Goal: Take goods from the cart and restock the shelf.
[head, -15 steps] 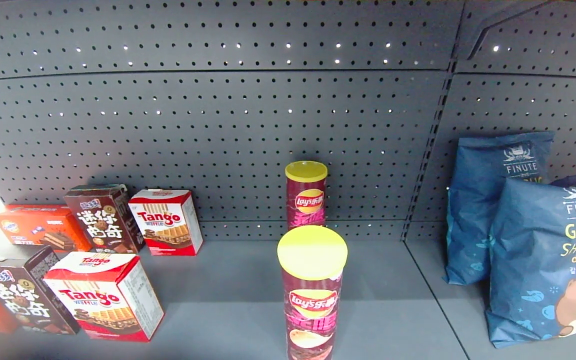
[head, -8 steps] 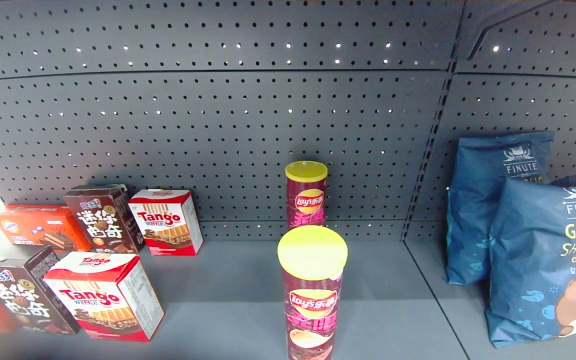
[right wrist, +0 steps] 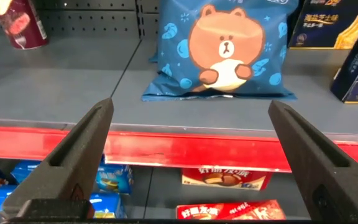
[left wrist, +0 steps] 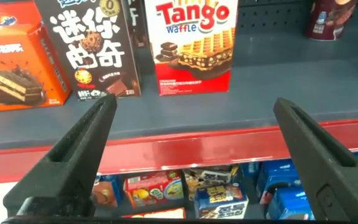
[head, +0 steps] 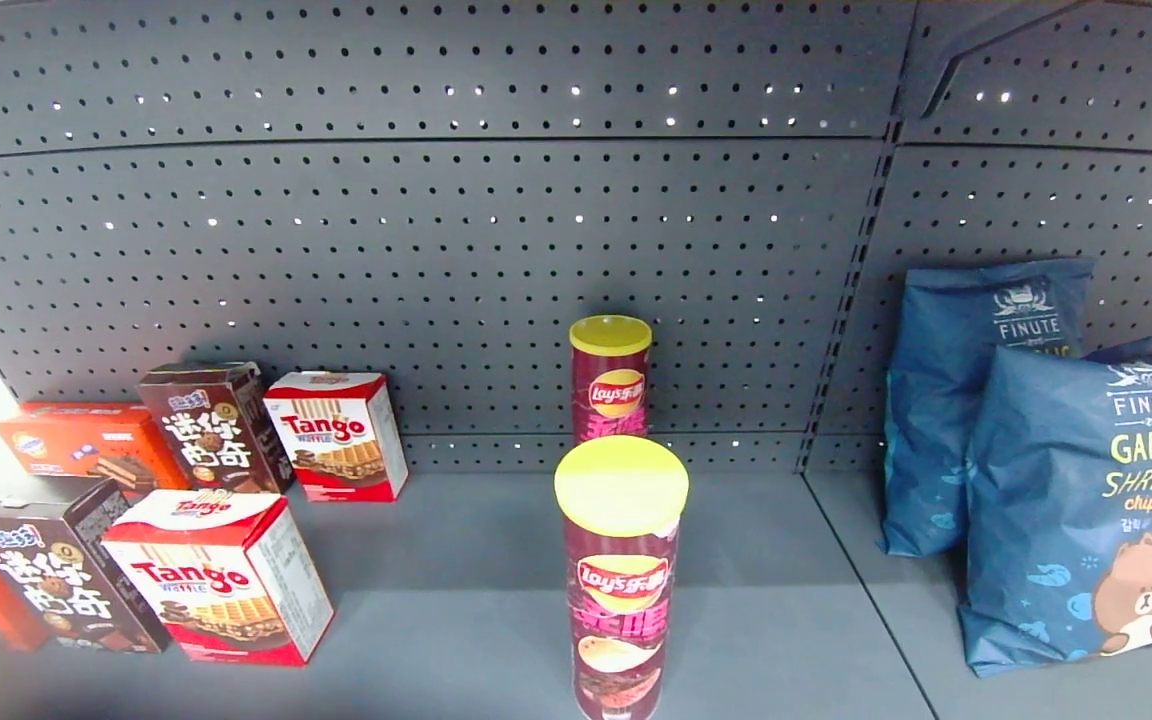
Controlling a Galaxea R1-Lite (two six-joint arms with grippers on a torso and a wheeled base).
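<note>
I see both pincers empty at this moment. The left gripper (left wrist: 194,102) has its two fingers spread wide and nothing between them, and it hangs in front of the shelf's red front edge (left wrist: 197,152), facing a wafer box (left wrist: 194,46). The right gripper (right wrist: 191,104) is spread wide in the same way and faces a blue snack bag (right wrist: 222,53). On the shelf (head: 456,580) the goods stand in groups. At the left there are wafer boxes (head: 221,580), dark chocolate boxes (head: 61,590) and an orange box (head: 76,445), in two rows. In the middle, two chip cans stand upright one behind the other, the front can (head: 621,580) near the edge and the back can (head: 612,385) against the pegboard panel (head: 436,250). At the right, two blue bags lean one in front of the other. I judge that part of the restocking is done, because much bare grey board lies between the boxes and the cans, and between the cans and the bags. With nothing in either pincer, I think the next item has to be fetched from the cart. Under the red edge, a lower level holds more packs (left wrist: 216,193).
</note>
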